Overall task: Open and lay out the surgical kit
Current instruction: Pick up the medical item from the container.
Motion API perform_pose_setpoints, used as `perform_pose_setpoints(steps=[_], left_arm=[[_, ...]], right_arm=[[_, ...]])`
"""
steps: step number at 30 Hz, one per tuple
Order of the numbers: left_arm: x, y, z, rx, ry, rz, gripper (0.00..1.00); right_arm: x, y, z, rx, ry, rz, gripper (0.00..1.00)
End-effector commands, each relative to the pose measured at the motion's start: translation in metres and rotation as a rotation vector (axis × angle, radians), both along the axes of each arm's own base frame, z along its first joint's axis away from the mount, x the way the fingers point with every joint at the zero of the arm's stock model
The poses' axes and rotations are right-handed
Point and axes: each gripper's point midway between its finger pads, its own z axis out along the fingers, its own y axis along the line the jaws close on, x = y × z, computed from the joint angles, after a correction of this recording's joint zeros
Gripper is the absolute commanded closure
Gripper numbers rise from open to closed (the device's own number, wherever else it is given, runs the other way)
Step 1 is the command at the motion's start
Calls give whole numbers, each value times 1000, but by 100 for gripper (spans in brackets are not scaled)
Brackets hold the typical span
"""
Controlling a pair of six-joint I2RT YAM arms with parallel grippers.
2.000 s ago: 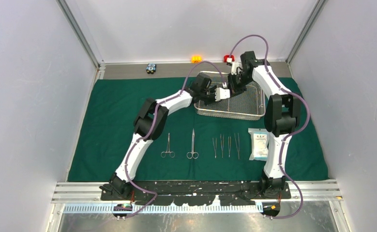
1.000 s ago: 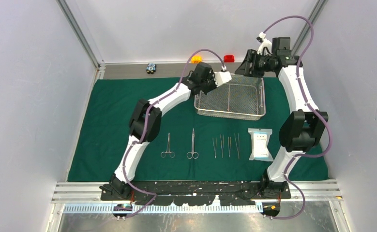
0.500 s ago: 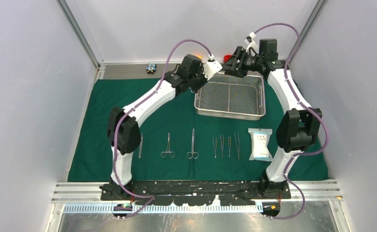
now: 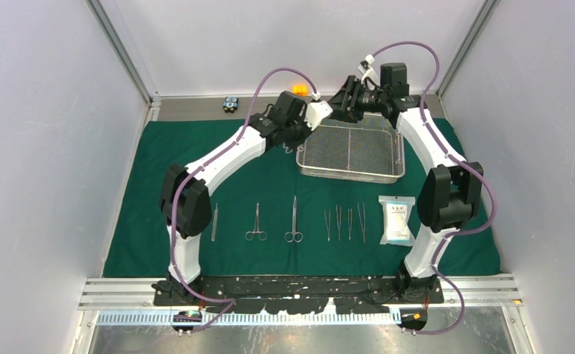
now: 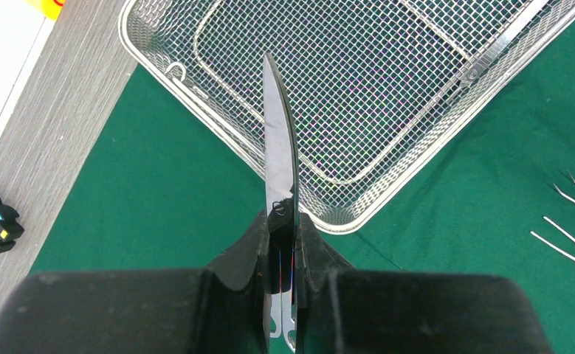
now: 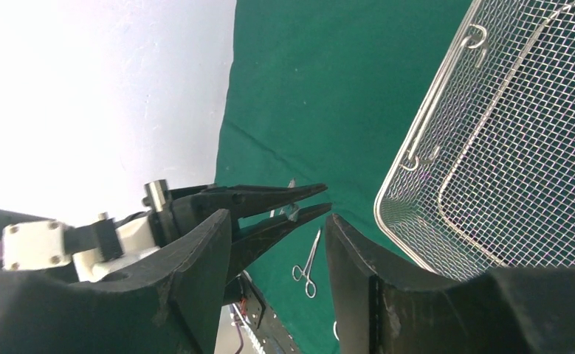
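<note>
One wrist view shows left claw (image 5: 283,221) clenching steel instrument (image 5: 279,140), hidden overhead; right claw (image 6: 278,217) released.

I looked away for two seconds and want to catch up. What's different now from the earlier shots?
Both grippers rose out of the tray. The left gripper, shut on a steel instrument, drew back to the tray's far left corner. The right gripper, open, swung out to the far right, then came back toward it. The tray, cloth, laid-out tools and packet stayed put.
</note>
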Motion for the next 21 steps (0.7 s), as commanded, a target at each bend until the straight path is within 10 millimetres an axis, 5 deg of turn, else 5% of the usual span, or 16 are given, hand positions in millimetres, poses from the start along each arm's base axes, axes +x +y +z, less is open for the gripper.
perform_pose_setpoints(steps=[1,21], left_arm=[[-2,5,35,-54,-58,22,100],[8,8,25,-8,-77,40,100]], right_arm=[[9,6,-3,-6,-12,-12,46],[4,41,-25,30,64,60,59]])
